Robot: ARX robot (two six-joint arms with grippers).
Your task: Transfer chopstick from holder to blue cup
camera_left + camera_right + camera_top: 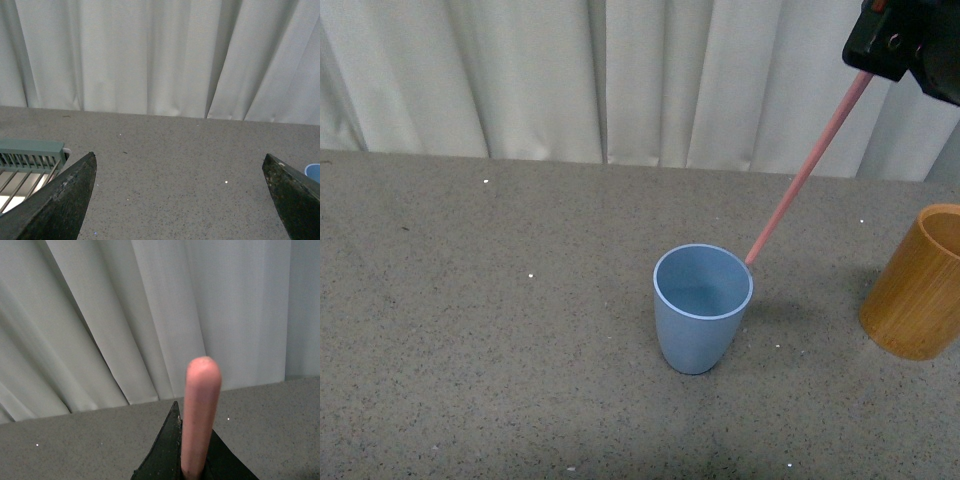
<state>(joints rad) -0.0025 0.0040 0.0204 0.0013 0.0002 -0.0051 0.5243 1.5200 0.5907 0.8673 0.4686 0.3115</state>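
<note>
The light blue cup (pixel 702 308) stands upright near the middle of the table in the front view, and its rim edge (pixel 313 171) peeks in at the side of the left wrist view. A pink chopstick (pixel 807 172) slants down from my right gripper (pixel 872 68) at the upper right; its lower tip sits just behind the cup's right rim, and I cannot tell if it touches. My right gripper (pixel 187 440) is shut on the chopstick (pixel 200 405). The orange-brown wooden holder (pixel 918 283) stands at the right edge. My left gripper (pixel 180 157) is open over bare table.
A grey speckled table (pixel 500 330) runs back to white curtains (pixel 620 70). A teal slatted rack (pixel 30 160) lies beside the left gripper.
</note>
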